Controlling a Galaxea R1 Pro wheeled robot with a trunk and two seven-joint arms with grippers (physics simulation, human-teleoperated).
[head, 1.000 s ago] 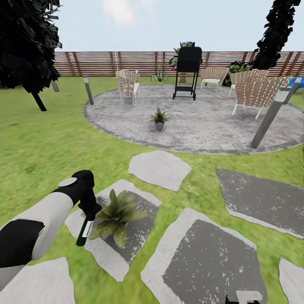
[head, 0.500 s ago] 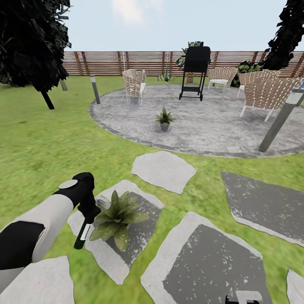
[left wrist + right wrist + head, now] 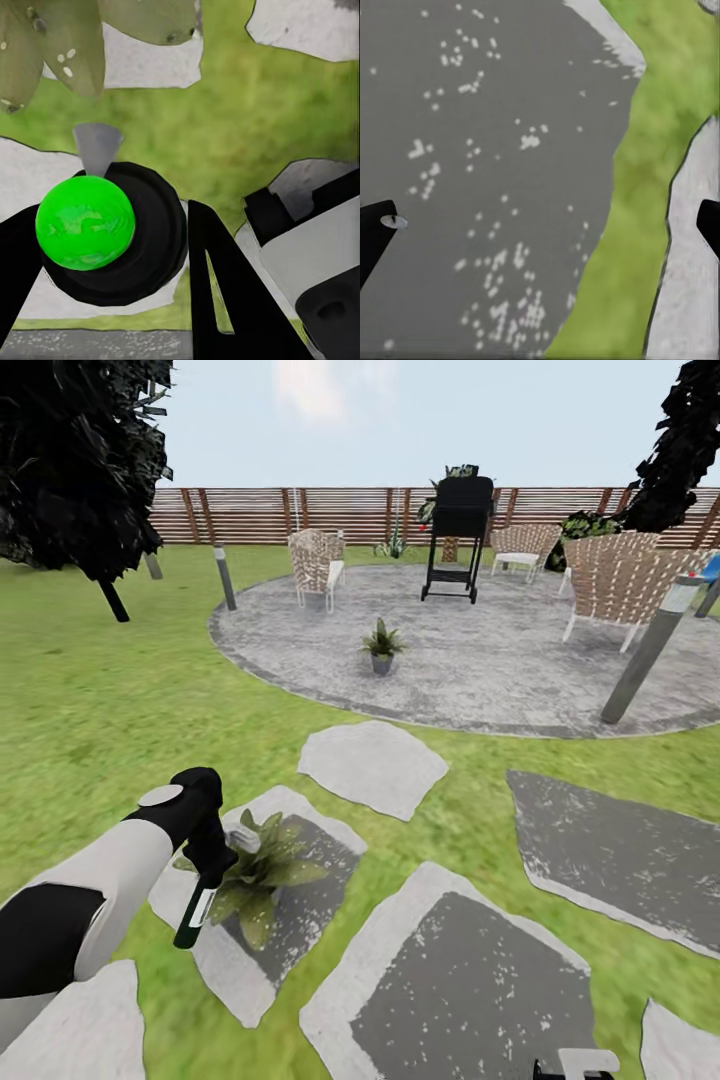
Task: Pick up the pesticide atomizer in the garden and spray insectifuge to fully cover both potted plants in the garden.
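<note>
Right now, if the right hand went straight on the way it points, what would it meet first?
Probably the dark grey stepping stone straight ahead of the open right hand; nothing shows between them, though depth is unclear.

Cam panned slightly, scene shifted; near potted plant [image 3: 250,865] now closer under pesticide atomizer [image 3: 200,905], leaves ahead of nozzle.

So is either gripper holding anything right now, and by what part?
The left gripper holds the green spray bottle with the grey nozzle and round green head just below that head, body hanging down. The right gripper is open over a grey stepping stone.
</note>
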